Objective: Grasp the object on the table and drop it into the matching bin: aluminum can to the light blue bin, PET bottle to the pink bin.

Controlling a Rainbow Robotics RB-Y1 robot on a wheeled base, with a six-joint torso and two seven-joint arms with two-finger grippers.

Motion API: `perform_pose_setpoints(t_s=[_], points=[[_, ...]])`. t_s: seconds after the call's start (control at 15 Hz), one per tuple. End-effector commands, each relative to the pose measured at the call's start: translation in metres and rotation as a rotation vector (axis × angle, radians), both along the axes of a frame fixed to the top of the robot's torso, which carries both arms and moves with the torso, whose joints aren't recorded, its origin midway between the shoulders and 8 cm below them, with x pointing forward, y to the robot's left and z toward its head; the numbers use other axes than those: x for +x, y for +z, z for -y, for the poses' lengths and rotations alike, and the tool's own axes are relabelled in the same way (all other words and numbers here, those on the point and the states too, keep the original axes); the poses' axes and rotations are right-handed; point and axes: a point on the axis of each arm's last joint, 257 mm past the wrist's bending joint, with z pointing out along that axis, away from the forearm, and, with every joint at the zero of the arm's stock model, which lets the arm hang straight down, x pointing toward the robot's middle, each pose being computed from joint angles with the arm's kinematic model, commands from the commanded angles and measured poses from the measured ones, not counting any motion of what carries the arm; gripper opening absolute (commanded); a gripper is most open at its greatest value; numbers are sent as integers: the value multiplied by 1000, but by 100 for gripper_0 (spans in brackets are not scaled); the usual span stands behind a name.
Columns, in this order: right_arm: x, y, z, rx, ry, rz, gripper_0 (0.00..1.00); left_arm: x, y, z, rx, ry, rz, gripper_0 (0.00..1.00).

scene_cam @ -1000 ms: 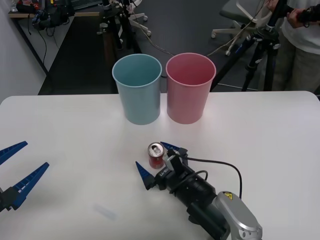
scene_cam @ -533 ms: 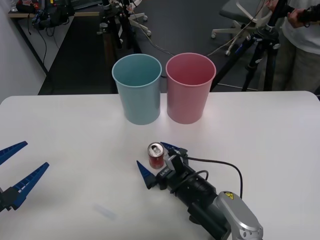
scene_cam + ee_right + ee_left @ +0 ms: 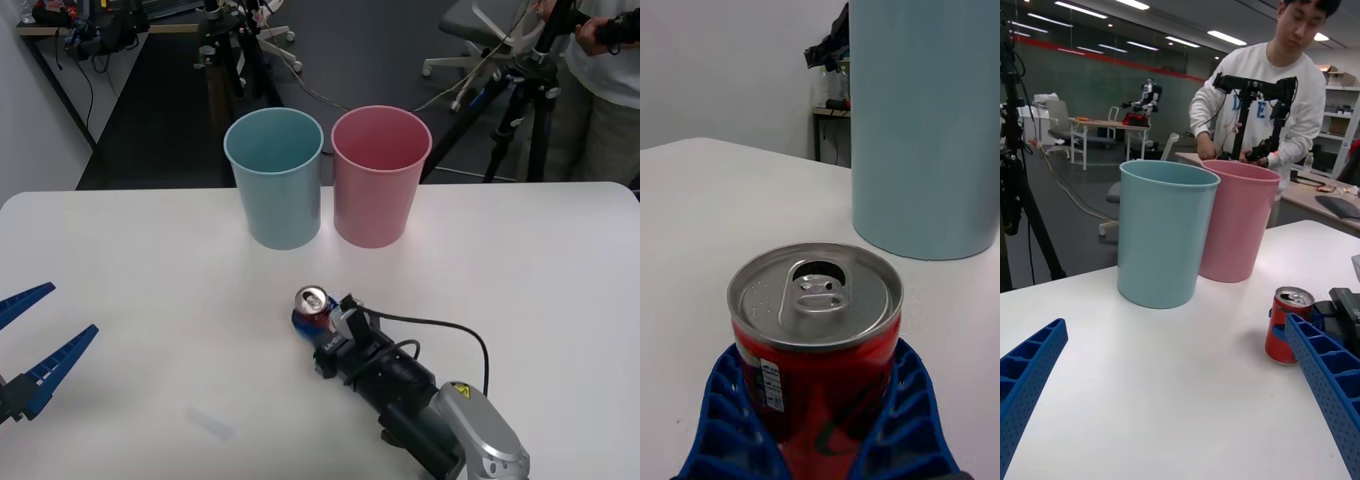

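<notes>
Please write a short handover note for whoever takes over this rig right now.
Right end effector: shut on the small red aluminium drink can, which stands upright on the white table, opened top up.
Left end effector: open, parked at the table's left edge.
Tall light blue plastic bin and matching pink plastic bin: side by side beyond the can.
Done: grasp. Left: lift, carry to the light blue bin, release.

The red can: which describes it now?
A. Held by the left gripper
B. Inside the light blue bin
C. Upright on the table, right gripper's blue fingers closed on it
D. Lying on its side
C: the red can stands upright between the right gripper's blue fingers.
</notes>
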Motion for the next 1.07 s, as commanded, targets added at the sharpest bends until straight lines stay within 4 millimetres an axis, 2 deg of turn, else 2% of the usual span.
perform_pose_setpoints(t_s=[0.07, 0.4, 1.07], points=[[2, 6, 2, 3, -1, 11, 0, 0, 0, 0, 0, 0, 0, 100], [5, 41, 8, 25, 7, 75, 0, 0, 0, 0, 0, 0, 0, 100], [-9, 143, 6, 107, 45, 140, 0, 0, 0, 0, 0, 0, 0, 100]])
